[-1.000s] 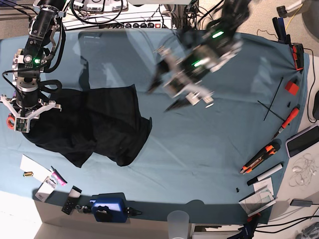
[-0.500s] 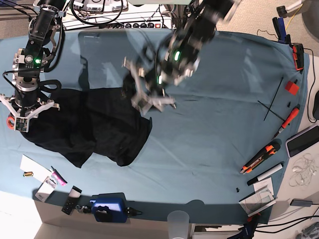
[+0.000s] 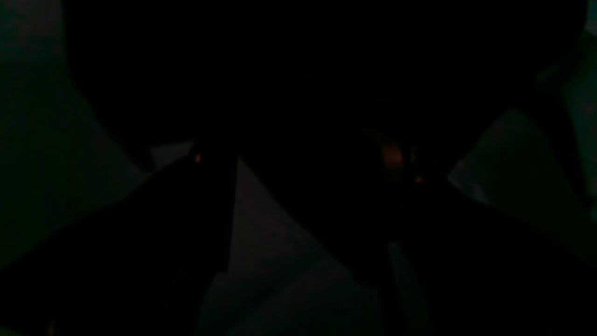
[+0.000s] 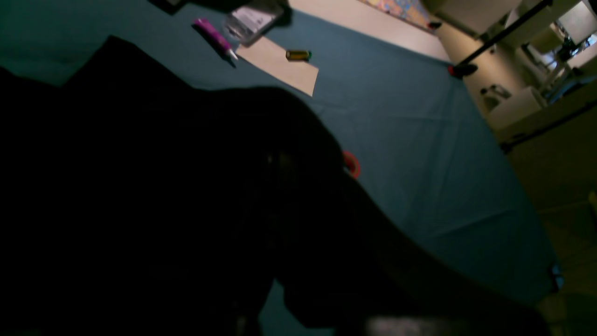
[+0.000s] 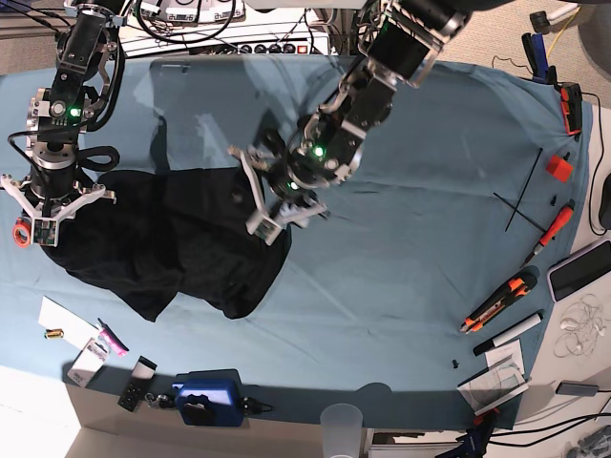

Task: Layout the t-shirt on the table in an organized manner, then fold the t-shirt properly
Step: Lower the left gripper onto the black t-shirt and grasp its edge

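Observation:
The black t-shirt (image 5: 181,239) lies crumpled on the left half of the teal table (image 5: 410,258). My right gripper (image 5: 45,212) is at the shirt's left edge, shut on the fabric. In the right wrist view black t-shirt cloth (image 4: 140,186) fills most of the picture over the table (image 4: 419,140). My left gripper (image 5: 275,205) hangs over the shirt's right edge with its jaws spread wide and nothing visibly between them. The left wrist view is almost fully dark, with dark cloth (image 3: 298,70) close to the lens.
An orange utility knife (image 5: 496,303), a red-handled screwdriver (image 5: 552,229) and a marker (image 5: 511,334) lie at the right edge. A blue box (image 5: 205,401) and a clear cup (image 5: 342,425) stand at the front. Paper (image 4: 280,70), a pink pen (image 4: 214,37) and a red ring (image 4: 352,164) lie near the shirt.
My left arm swung from over the table's middle leftward and down to the shirt's right edge, jaws still wide. My right arm stayed at the left edge, shifting only slightly.

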### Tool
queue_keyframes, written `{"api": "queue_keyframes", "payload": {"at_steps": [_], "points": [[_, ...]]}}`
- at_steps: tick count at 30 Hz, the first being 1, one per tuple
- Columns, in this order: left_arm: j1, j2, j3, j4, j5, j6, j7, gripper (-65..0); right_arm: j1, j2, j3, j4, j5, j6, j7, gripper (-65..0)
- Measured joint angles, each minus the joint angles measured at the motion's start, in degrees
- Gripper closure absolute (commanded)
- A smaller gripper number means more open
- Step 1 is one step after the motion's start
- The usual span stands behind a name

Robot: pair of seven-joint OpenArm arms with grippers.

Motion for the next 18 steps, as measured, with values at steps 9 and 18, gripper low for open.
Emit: {"api": "queue_keyframes", "payload": {"at_steps": [9, 18], "points": [[-1.6, 2.4, 0.4, -4.3, -0.3, -0.8, -3.1, -35.6, 0.0, 0.0, 0.0, 0.0, -0.2, 0.0, -0.5, 0.0], [-3.9, 2.4, 0.8, -10.1, 3.1, 3.7, -8.2, -27.8, 0.0, 0.0, 0.0, 0.0, -0.2, 0.0, -0.4, 0.0]]}}
